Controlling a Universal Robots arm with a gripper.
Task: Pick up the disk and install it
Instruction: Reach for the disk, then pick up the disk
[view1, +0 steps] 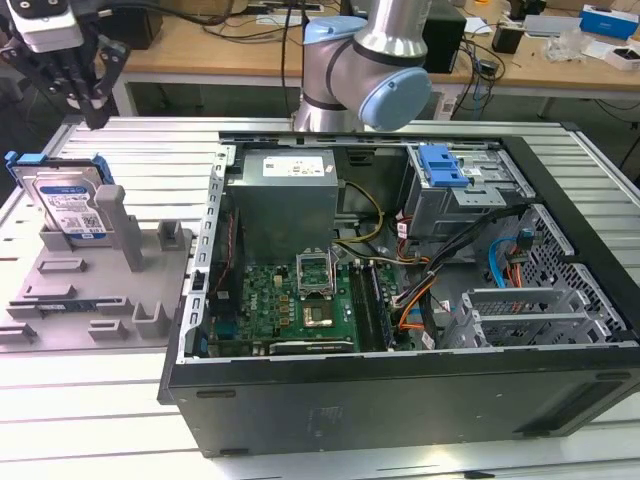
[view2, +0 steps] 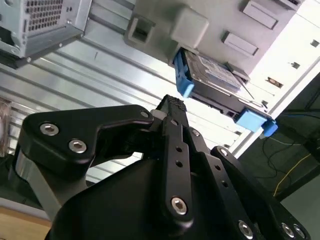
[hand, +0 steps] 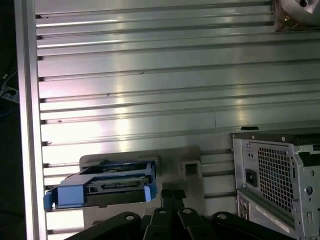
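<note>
1. End effector (view1: 95, 118): fingers closed together, empty, hovering above the grey holder (view1: 100, 290).
2. Disk (view1: 66, 205): standing on edge in that holder, clear of the end effector.
3. Open computer case (view1: 400, 400): beside the holder.

Silver-grey arm (view1: 388, 25), pale blue joint caps (view1: 398, 95); black end effector (view2: 172, 104), silver screws (view2: 178, 205).

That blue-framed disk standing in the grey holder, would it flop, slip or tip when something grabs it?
The disk looks like a metal slab in a blue frame, so probably stiff and fairly heavy for its size. It stands on edge in the grey holder, so a sideways nudge might tip it. Its smooth labelled face may be slippery.
</note>
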